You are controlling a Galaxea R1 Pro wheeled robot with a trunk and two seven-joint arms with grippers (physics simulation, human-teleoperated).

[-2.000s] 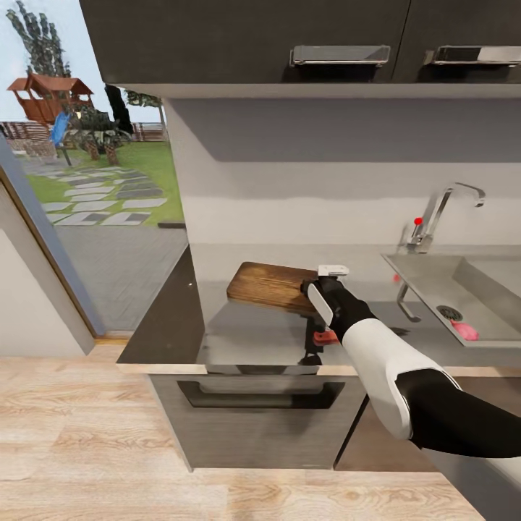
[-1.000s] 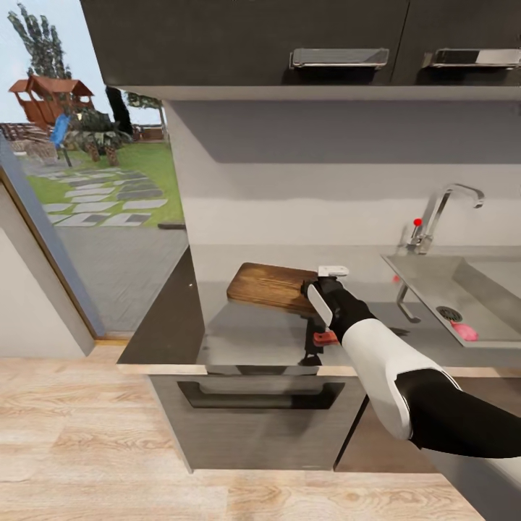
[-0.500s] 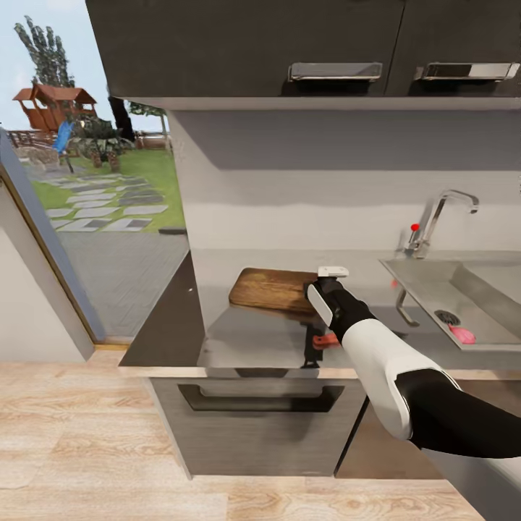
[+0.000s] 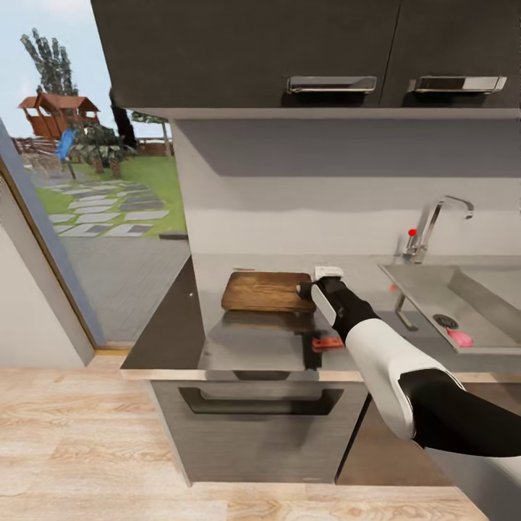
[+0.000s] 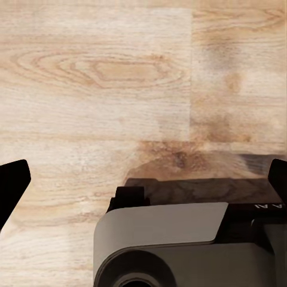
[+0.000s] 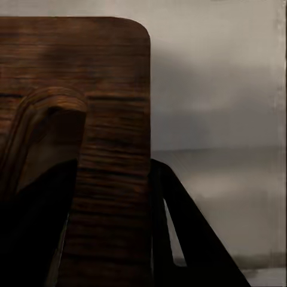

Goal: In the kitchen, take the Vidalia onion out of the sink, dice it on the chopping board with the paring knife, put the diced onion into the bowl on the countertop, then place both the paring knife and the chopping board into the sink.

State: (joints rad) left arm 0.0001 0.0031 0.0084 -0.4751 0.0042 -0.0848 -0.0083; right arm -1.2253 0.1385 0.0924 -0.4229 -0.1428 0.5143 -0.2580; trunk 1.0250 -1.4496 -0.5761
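Observation:
My right gripper (image 4: 310,290) is shut on the short handle end of the dark brown chopping board (image 4: 266,291) and holds it level, a little above the grey countertop (image 4: 246,339). Up close, the board (image 6: 113,89) sits between the dark fingers (image 6: 185,239), beside its oval slot. The paring knife (image 4: 328,342), with its red handle, lies on the countertop near the front edge, under my forearm. The steel sink (image 4: 416,281) is at the right. My left gripper (image 5: 143,179) hangs open over wooden floor. The onion and the bowl are out of view.
A chrome tap (image 4: 428,228) with a red dot stands behind the sink, and a small pink object (image 4: 459,337) lies by the drain (image 4: 445,320). Dark wall cabinets (image 4: 289,51) hang overhead. A glass door opens to a garden at the left.
The board has come up off the countertop and now sits level in my right gripper. The knife stays where it was. The head camera has shifted slightly.

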